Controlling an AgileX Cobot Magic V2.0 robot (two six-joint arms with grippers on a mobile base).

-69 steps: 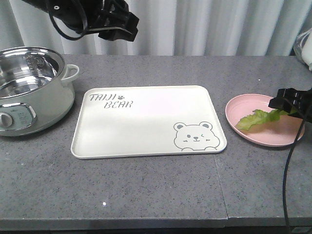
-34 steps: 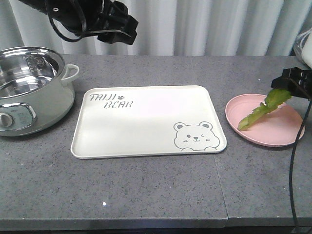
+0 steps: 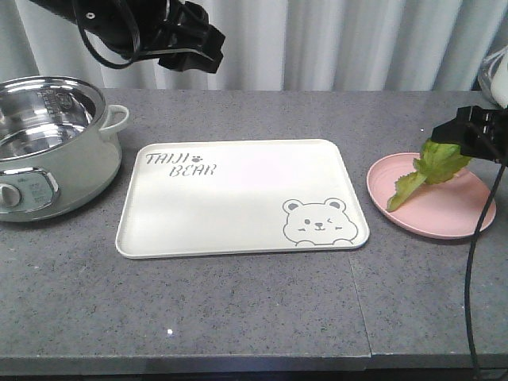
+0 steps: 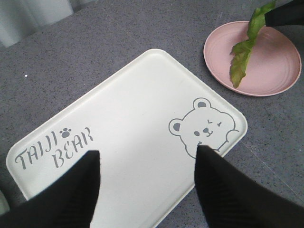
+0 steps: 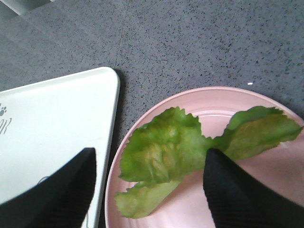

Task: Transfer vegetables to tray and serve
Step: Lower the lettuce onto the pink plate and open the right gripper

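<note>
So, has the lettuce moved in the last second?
Yes. The lettuce lay flat on the pink plate; now its upper end is raised above the far rim, lower tip low over the plate.

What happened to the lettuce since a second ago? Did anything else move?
The right gripper went up, and the lettuce came up with it. Before, it lay flat on the pink plate; now it hangs from the gripper with only its lower tip down on the plate. The tray and the pot stayed put, and the left gripper hardly moved.
</note>
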